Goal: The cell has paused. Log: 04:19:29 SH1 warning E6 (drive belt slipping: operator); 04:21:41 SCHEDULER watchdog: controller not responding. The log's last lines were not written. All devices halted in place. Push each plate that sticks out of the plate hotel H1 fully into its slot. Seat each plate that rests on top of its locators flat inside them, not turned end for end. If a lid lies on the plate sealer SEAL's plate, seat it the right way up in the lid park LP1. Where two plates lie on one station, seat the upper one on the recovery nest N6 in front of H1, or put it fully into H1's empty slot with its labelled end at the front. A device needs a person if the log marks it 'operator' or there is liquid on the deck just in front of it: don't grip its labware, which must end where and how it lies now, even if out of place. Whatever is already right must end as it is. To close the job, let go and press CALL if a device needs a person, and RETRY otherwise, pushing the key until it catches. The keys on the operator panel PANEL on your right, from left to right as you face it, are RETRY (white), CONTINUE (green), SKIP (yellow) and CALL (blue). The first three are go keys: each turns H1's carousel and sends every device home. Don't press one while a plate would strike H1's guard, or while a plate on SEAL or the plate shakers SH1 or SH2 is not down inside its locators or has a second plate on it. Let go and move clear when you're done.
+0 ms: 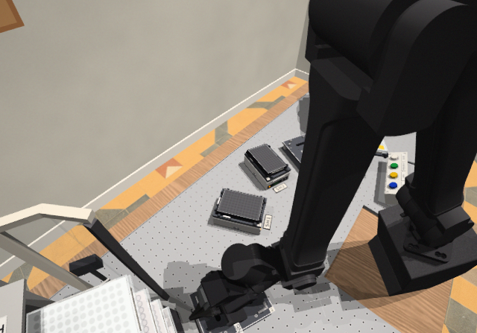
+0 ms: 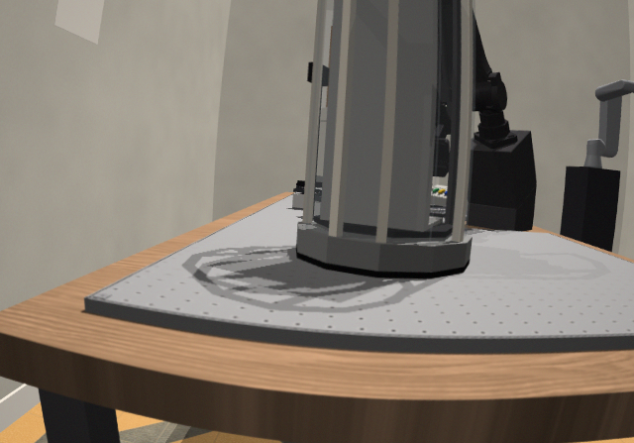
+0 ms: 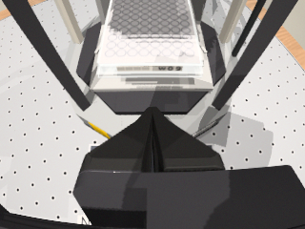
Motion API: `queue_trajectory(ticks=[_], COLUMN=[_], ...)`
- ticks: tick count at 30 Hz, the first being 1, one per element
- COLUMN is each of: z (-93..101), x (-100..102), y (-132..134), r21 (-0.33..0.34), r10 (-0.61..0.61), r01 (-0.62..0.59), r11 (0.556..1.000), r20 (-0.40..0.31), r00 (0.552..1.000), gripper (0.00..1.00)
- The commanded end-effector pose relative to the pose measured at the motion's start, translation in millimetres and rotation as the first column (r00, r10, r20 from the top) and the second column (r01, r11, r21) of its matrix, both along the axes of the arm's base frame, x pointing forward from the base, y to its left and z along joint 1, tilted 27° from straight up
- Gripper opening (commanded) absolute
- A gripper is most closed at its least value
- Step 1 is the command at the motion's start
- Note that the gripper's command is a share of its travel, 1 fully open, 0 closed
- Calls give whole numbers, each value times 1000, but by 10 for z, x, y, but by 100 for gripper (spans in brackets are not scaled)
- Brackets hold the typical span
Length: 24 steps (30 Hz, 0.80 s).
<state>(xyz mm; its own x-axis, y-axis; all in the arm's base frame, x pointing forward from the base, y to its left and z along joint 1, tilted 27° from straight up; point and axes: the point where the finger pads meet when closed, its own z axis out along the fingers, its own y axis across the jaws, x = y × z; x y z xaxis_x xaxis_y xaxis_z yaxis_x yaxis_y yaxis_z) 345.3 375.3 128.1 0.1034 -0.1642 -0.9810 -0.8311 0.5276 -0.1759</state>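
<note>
My gripper (image 3: pixel 152 114) is shut and empty, low in front of the plate hotel H1 (image 2: pixel 388 121). In the wrist view a clear plate (image 3: pixel 152 32) sits pushed into a low H1 slot, its labelled end just ahead of my fingertips. My gripper (image 1: pixel 194 314) hovers over the recovery nest N6 (image 1: pixel 246 312), beside H1's plates (image 1: pixel 92 306). A dark plate (image 1: pixel 241 205) lies on shaker SH1 (image 1: pixel 236 221). Another dark plate (image 1: pixel 267 159) lies on shaker SH2 (image 1: pixel 264 176), slightly askew. The panel (image 1: pixel 393 170) shows its white, green, yellow and blue keys.
H1's dark guard bars (image 3: pixel 38 45) stand on both sides of the slot. A flat dark station (image 1: pixel 294 148) lies behind SH2, partly hidden by my arm. A grey fixture on a black box (image 2: pixel 593 187) stands at the deck's far right.
</note>
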Motion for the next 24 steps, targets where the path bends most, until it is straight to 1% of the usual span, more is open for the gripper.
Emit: queue_trajectory(ticks=[1,5,9,12,16,17,21,24], z=[58,-37,-21,-94,-75,-20,-149,-117], x=[-28,-29,-68,-80,-94,-138,-132,-154], y=[-37,-118,-161,-212,-238,-215,-306,-346], r21=[24,13,18,10,14,23,7,14], r10=[3,-4,-1,-4,-4,7,-4,-4], r01=[-3,4,1,4,4,-7,4,4], r11=[1000,1000,1000,1000,1000,1000,1000,1000], r20=[13,4,13,6,12,22,7,17], r00=[1000,1000,1000,1000,1000,1000,1000,1000], gripper=[0,0,0,0,0,0,0,0])
